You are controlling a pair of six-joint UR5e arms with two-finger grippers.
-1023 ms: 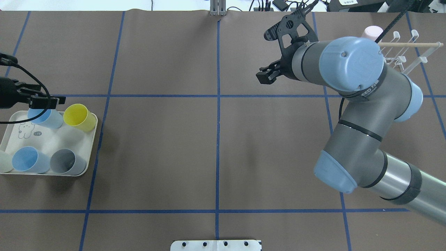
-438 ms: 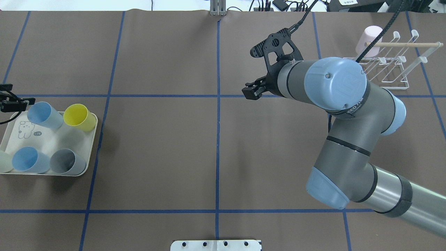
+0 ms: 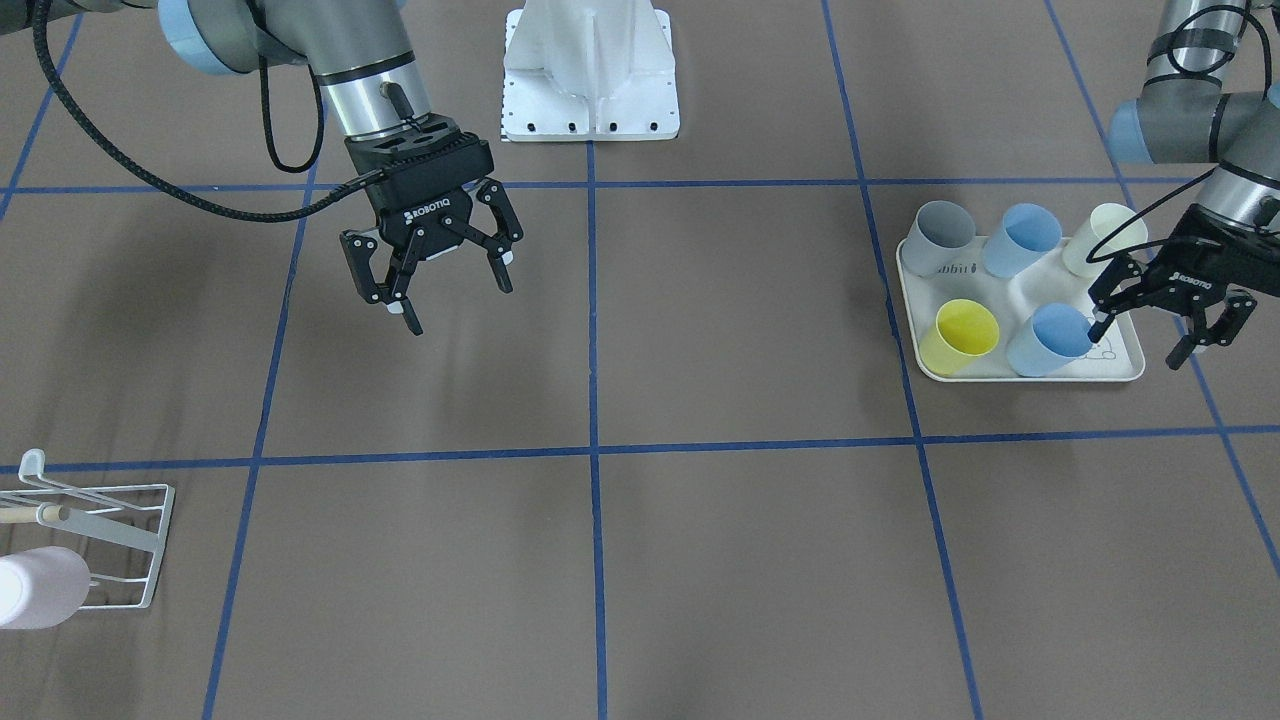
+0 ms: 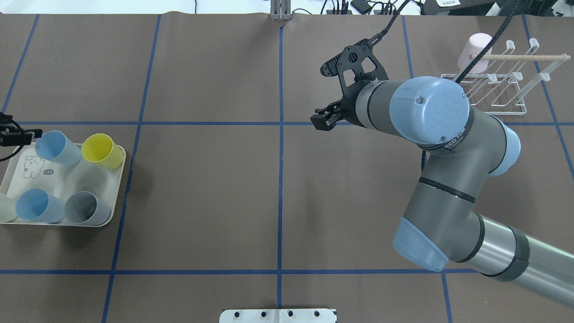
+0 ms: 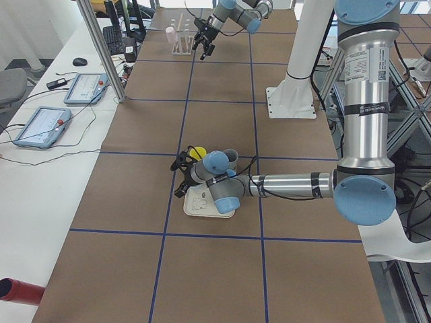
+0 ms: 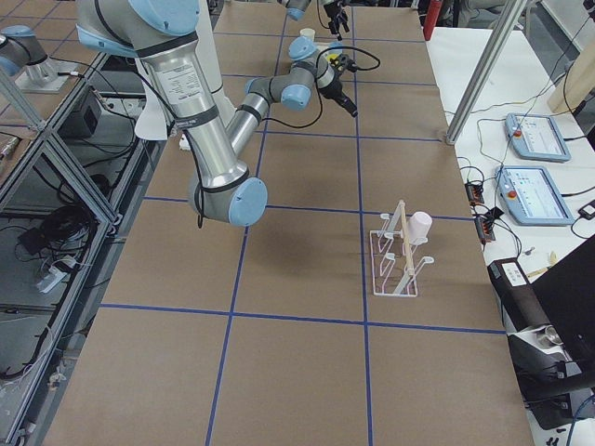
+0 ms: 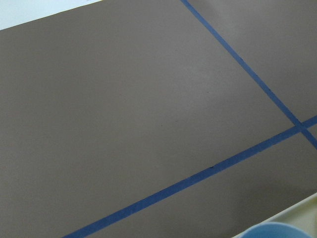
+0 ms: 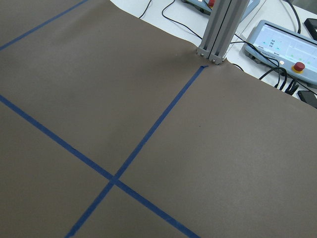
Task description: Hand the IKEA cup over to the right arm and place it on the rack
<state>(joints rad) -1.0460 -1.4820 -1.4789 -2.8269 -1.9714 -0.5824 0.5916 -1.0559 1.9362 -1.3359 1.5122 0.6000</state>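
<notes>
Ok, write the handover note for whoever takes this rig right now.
Left claw: open, empty, at the tray's outer end, beside the blue cup.
Right claw: open, empty, above bare table.
The tray also holds a yellow cup, grey cup, second blue cup and cream cup.
The rack carries a pink cup.
Done: that one cup racked.
Left: grasp a tray cup, pass it to the right claw, rack it.
</notes>
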